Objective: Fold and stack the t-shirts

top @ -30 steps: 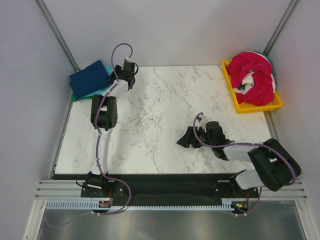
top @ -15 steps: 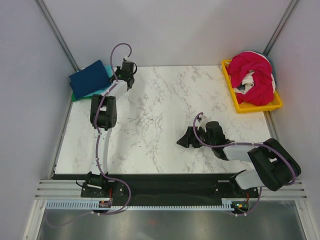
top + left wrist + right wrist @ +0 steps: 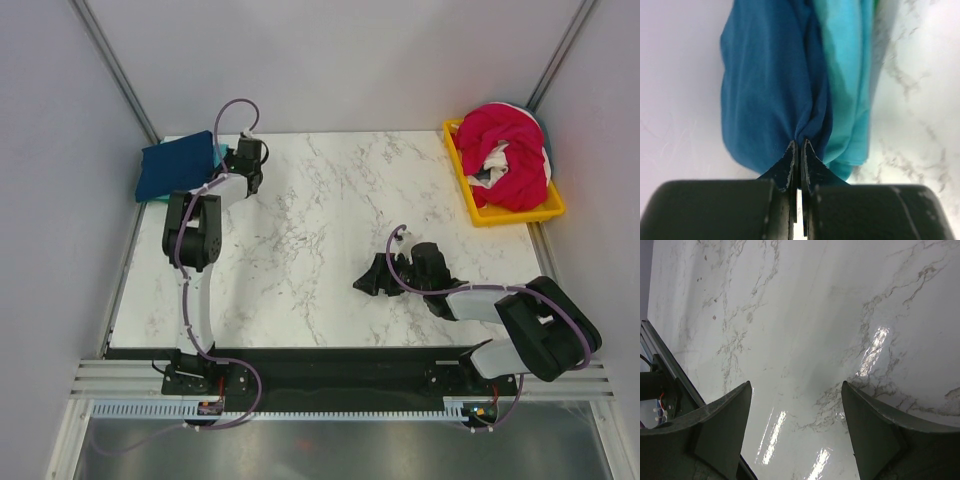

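Jaws on my left gripper [image 3: 799, 152] are pressed together, pinching a small tuck at the near edge of the navy shirt [image 3: 765, 85]; the wrinkles run right into the tips. The navy shirt is folded and lies on a teal shirt [image 3: 847, 75], the two stacked at the far left corner of the table [image 3: 320, 200], by the left wall.

In the wrist view the stack lies straight ahead of the jaws, its long axis running away from them, with the teal edge peeking out on the right. The left arm is on it; the right arm is well apart.

Right gripper [image 3: 796, 390] jaws are spread wide with nothing between them, over bare tabletop, mid-table on the right. A magenta shirt [image 3: 510, 135] and a white shirt [image 3: 497, 160] are heaped unfolded in the yellow tray [image 3: 520, 214] at the far right corner, nearer the right arm.

My read: the navy one is folded and I'm squaring or shifting the stack. Any pull runs back along that long axis, and the risk is dragging the top layer off the teal one. The tray pile looks like the right arm's job.
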Tool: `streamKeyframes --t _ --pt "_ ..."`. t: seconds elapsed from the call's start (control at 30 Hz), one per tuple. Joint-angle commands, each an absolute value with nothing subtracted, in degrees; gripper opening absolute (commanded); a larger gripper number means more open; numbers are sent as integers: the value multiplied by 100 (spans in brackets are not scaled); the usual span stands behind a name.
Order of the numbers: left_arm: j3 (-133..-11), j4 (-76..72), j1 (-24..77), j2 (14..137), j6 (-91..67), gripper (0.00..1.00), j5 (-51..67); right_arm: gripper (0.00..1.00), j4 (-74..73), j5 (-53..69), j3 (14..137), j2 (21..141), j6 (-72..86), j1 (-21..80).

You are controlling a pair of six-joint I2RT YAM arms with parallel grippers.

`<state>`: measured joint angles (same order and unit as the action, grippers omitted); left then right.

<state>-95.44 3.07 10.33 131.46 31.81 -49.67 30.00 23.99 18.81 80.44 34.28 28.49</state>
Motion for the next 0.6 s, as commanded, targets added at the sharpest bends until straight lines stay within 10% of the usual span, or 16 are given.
streamKeyframes --t 0.0,0.43,0.5,0.57 --pt "-9247 -167 897 12481 3217 2 -5370 81 2892 2470 1942 8165 3384 2839" --pt "-8314 50 650 12023 2445 2 -5476 82 2909 2496 1969 8227 3393 2839" --pt "-8559 656 642 12023 1919 15 -5240 82 2918 2496 1969 8218 3393 2839" --pt "-8797 1403 650 11989 1566 56 -5099 82 2909 2496 1977 8235 3384 2839"
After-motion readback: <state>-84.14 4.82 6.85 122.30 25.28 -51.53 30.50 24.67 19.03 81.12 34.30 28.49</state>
